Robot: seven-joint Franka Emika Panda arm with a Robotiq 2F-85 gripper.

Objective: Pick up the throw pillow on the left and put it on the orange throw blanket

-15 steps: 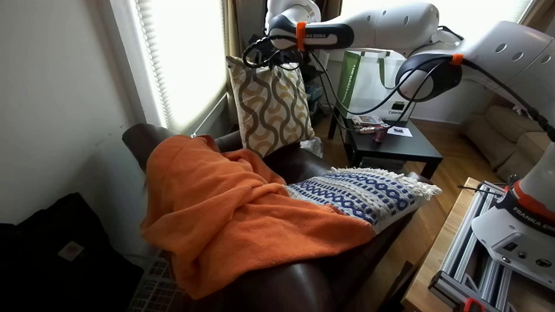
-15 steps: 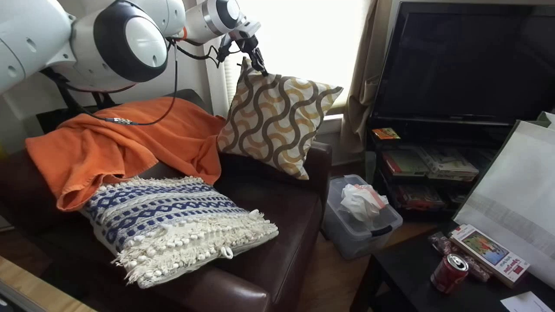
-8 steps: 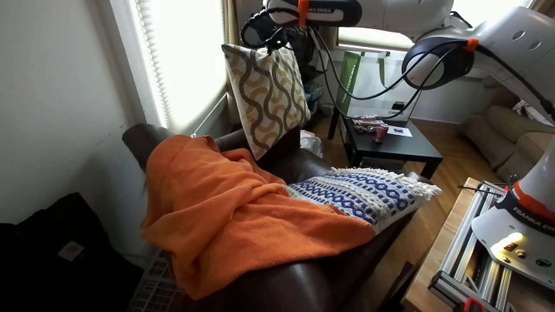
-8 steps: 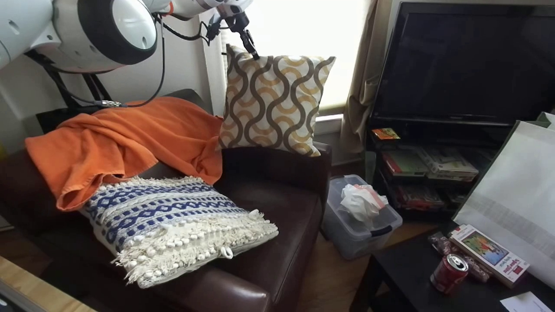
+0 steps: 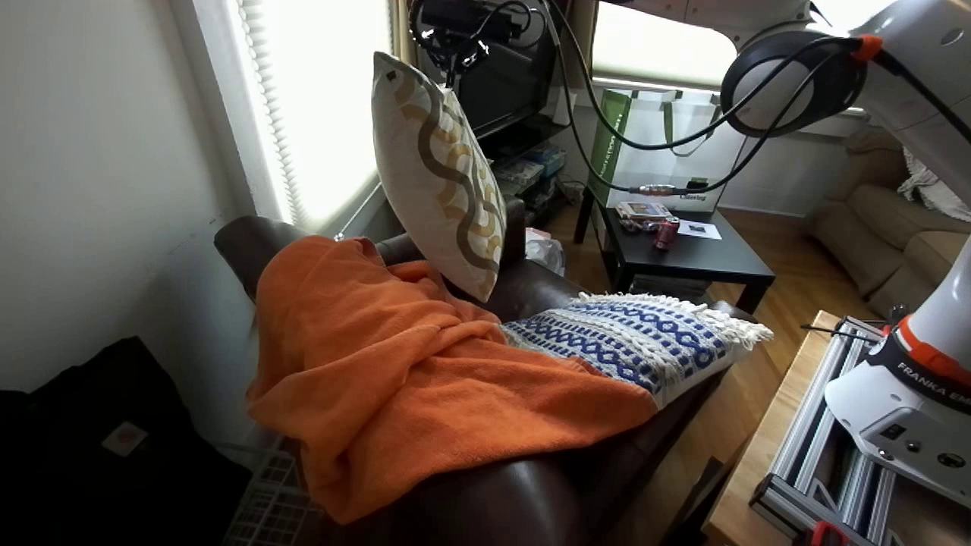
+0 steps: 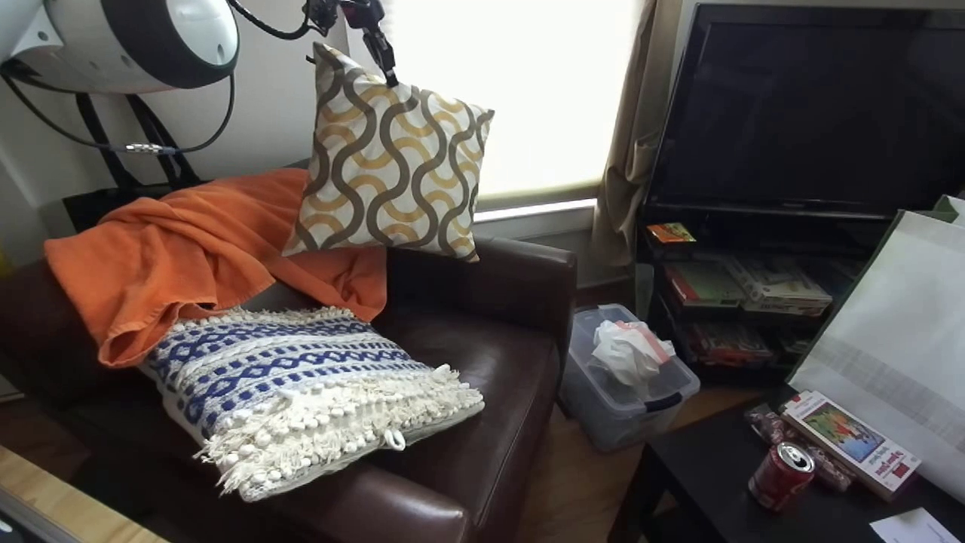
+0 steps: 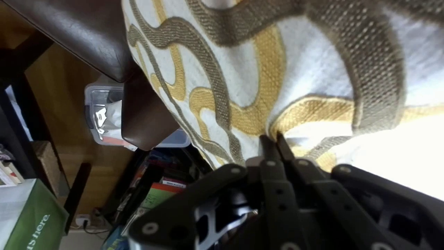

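The throw pillow, square with wavy brown, tan and cream bands, hangs tilted in the air in both exterior views [image 5: 447, 174] [image 6: 399, 166]. My gripper [image 6: 390, 80] is shut on its top edge; the wrist view shows the fingertips [image 7: 271, 137] pinching a fold of its cloth [image 7: 249, 69]. The orange throw blanket [image 5: 410, 371] lies rumpled over the armchair's back and side, also in the exterior view [image 6: 188, 249]. The pillow's lower corner overlaps the blanket's edge in both exterior views; I cannot tell whether they touch.
A white pillow with blue pattern and fringe [image 6: 301, 369] lies on the brown leather armchair [image 6: 482, 354]. A window [image 6: 520, 98] stands behind. A plastic bin [image 6: 626, 392], a television [image 6: 814, 113] and a black table [image 5: 698, 254] with a red can [image 5: 665, 233] stand beyond.
My gripper has lifted the pillow and carried it toward the blanket side, leftward in an exterior view. The pillow has turned, showing its plain pale edge. The blanket and white pillow have not moved.
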